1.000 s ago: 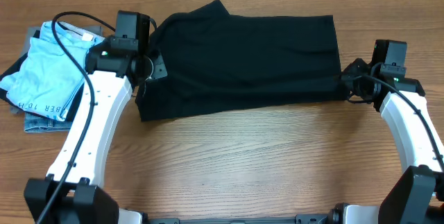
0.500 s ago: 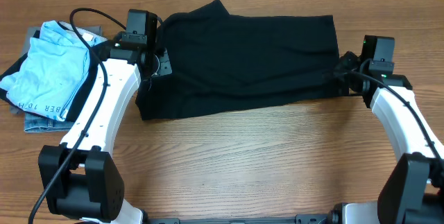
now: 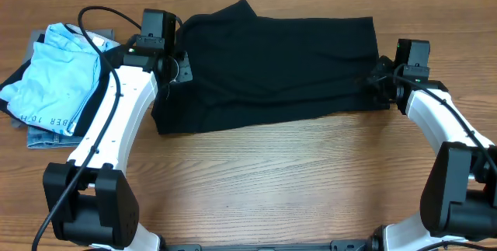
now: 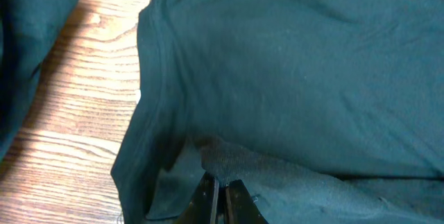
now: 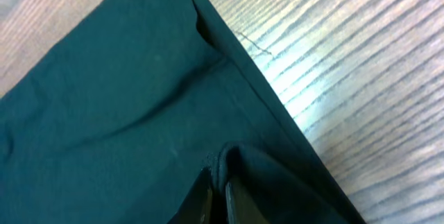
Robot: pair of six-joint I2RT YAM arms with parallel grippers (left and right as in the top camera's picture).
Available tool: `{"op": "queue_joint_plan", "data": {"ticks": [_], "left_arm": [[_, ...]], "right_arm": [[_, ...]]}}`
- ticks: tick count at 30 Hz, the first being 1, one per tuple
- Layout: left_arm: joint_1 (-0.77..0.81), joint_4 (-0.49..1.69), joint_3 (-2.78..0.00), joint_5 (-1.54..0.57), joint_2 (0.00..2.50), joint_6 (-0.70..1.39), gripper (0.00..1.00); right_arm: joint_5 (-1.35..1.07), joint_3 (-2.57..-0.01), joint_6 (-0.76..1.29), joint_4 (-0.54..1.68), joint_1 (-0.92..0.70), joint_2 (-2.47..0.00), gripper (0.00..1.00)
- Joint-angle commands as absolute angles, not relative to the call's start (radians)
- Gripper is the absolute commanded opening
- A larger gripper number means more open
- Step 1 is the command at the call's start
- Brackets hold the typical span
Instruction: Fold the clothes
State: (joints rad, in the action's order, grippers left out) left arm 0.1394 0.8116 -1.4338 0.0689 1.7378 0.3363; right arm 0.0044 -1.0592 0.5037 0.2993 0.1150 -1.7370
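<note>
The clothes, a plain black T-shirt, lie folded into a wide band across the middle of the table. My left gripper sits at the shirt's left edge, shut on a pinched ridge of black fabric. At the right edge, my right gripper is likewise shut on a raised fold of the shirt. In both wrist views the fingers clamp the cloth with the jaws pressed together. The shirt's hem runs diagonally beside bare wood.
A light blue folded garment with dark lettering lies on a grey-blue denim-like piece at the far left. A black cable loops over the left arm. Wooden tabletop stretches in front of the shirt.
Both grippers moved inward and toward the table's far side while pinching the shirt's side edges. The right one has crept further left over the last half second; the left stayed put.
</note>
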Motion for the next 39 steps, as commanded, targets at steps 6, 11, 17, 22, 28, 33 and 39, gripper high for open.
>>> {"op": "queue_joint_plan", "data": {"ticks": [6,11,17,22,28,33,39], "left_arm": [[0.139,0.768,-1.450,0.089,1.746,0.316,0.04],[0.139,0.757,-1.440,0.115,1.763,0.316,0.04],[0.139,0.759,-1.440,0.112,1.840,0.317,0.38],[0.138,0.725,-1.448,0.115,1.859,0.297,0.95],[0.139,0.934,-1.662,0.175,1.847,0.299,1.00],[0.138,1.137,-1.757,0.098,1.847,0.323,0.66],[0.139,1.211,-1.694,-0.061,1.865,0.375,0.04]], "right_arm": [[0.022,-1.082,0.501,0.261,0.110,-1.759,0.04],[0.022,-1.082,0.500,0.254,0.110,-1.784,0.04],[0.022,-1.082,0.500,0.212,0.110,-1.785,0.24],[0.014,-1.082,0.469,0.149,0.110,-1.784,0.42],[-0.026,-1.172,0.347,0.255,0.110,-1.770,0.85],[-0.088,-1.248,0.331,0.487,0.110,-1.744,0.71],[-0.220,-1.256,0.332,0.670,0.110,-1.742,0.08]]}}
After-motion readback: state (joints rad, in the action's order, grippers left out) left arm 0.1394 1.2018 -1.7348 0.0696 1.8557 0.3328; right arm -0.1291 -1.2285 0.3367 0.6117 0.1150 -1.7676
